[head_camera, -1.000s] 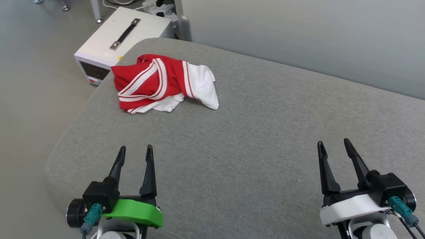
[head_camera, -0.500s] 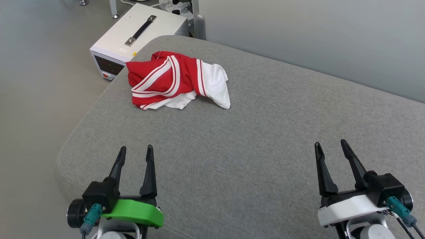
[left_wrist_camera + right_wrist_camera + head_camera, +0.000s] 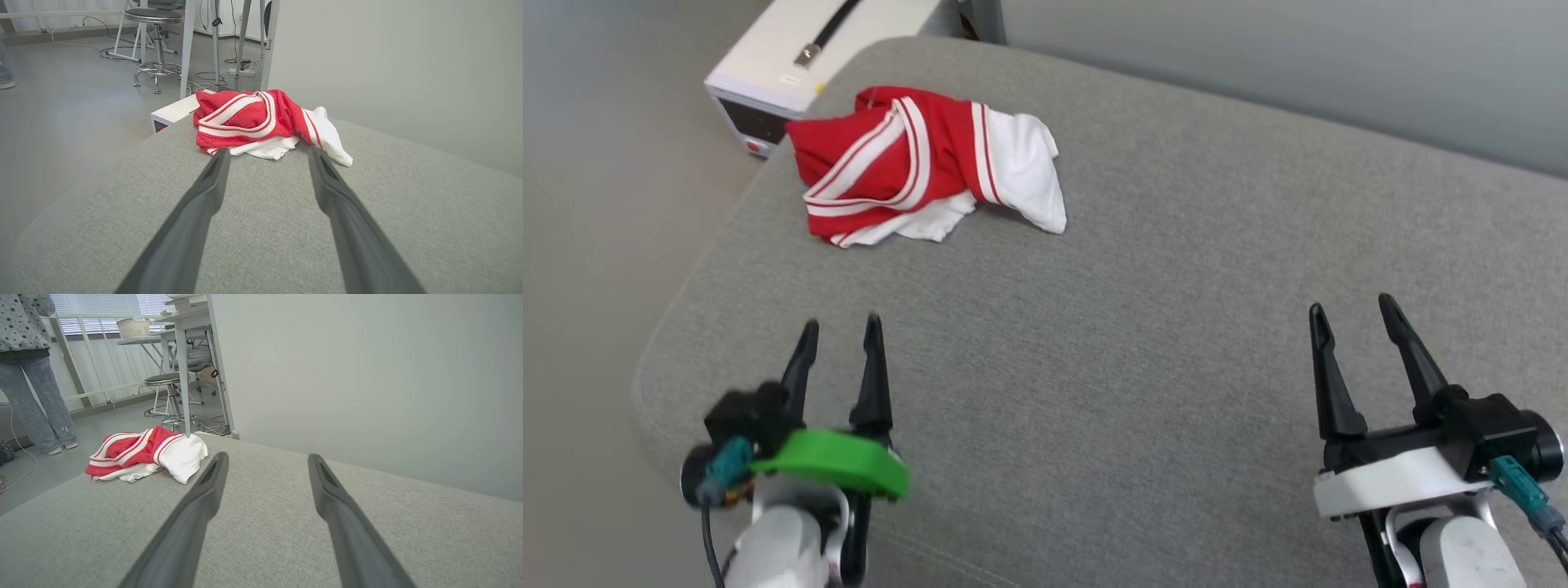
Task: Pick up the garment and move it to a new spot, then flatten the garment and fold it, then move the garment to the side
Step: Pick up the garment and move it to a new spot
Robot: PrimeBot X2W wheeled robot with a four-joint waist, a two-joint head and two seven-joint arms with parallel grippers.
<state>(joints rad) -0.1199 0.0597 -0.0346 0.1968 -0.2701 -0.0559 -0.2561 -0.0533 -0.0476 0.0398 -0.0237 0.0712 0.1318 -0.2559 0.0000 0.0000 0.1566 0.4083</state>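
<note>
The garment (image 3: 915,163) lies crumpled near the far left corner of the grey cushioned surface (image 3: 1160,327): red cloth with white-and-red striped trim and a white sleeve on its right. It also shows in the left wrist view (image 3: 253,118) and the right wrist view (image 3: 139,453). My left gripper (image 3: 841,327) hovers open over the near left of the surface, well short of the garment, which lies straight ahead of its fingers (image 3: 204,196). My right gripper (image 3: 1352,310) is open at the near right, empty.
A white box with a black handle (image 3: 792,65) stands on the floor just beyond the surface's far left corner. A pale wall (image 3: 1339,65) runs behind. A person (image 3: 32,367) stands at the far left, with stools and table legs (image 3: 159,41) and cables behind.
The head camera has tilted and shifted, so the whole picture moved. Both grippers have risen slightly in the view and stay open; the left one is blurred with motion. The garment lies unchanged.
</note>
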